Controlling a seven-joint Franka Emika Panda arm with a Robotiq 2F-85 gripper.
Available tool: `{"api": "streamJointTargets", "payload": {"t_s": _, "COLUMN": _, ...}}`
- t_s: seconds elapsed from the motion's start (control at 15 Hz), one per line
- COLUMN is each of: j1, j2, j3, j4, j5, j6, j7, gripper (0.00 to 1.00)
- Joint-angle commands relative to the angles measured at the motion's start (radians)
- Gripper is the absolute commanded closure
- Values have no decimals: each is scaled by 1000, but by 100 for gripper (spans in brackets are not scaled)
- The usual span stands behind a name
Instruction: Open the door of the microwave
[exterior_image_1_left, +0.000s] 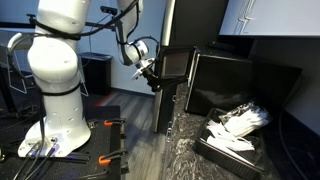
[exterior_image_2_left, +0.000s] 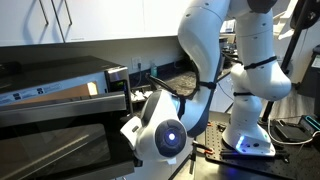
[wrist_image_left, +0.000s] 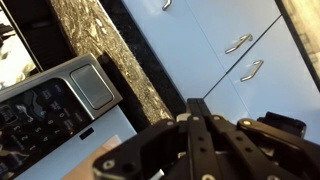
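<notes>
The microwave (exterior_image_1_left: 245, 85) is a glossy black box on a dark speckled counter. It also shows in an exterior view (exterior_image_2_left: 60, 78) at the left. Its door (exterior_image_1_left: 176, 64), a black panel with a greyish window, faces the robot, and it is swung open. My gripper (exterior_image_1_left: 150, 76) hovers just in front of the door's near edge. In the wrist view the gripper (wrist_image_left: 195, 103) is shut and empty. Beyond its fingers lies the microwave's control panel (wrist_image_left: 60, 100), with a silver button and a keypad.
A low black tray of white items (exterior_image_1_left: 235, 135) sits on the counter in front of the microwave. A tall black upright panel (exterior_image_1_left: 195, 22) rises behind the door. White cabinets with metal handles (wrist_image_left: 238, 43) and a speckled countertop (wrist_image_left: 95, 30) show in the wrist view. The robot's white base (exterior_image_1_left: 58, 95) stands on a black mounting table.
</notes>
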Motion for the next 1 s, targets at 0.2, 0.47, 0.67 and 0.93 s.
{"api": "streamJointTargets", "payload": {"t_s": 0.2, "j1": -19, "j2": -101, "j3": -28, "j4": -54, "j5": 118, "j6": 343, "j7": -127, "gripper": 100}}
{"api": "streamJointTargets", "payload": {"t_s": 0.47, "j1": -18, "j2": -136, "j3": -33, "j4": -99, "j5": 306, "j6": 464, "j7": -261, "gripper": 100}}
{"api": "streamJointTargets", "payload": {"t_s": 0.67, "j1": -9, "j2": -164, "j3": -29, "j4": -125, "j5": 541, "j6": 490, "j7": -404, "gripper": 100}}
{"api": "streamJointTargets", "payload": {"t_s": 0.93, "j1": 0, "j2": -203, "j3": -19, "j4": -133, "j5": 859, "j6": 464, "j7": -594, "gripper": 100}}
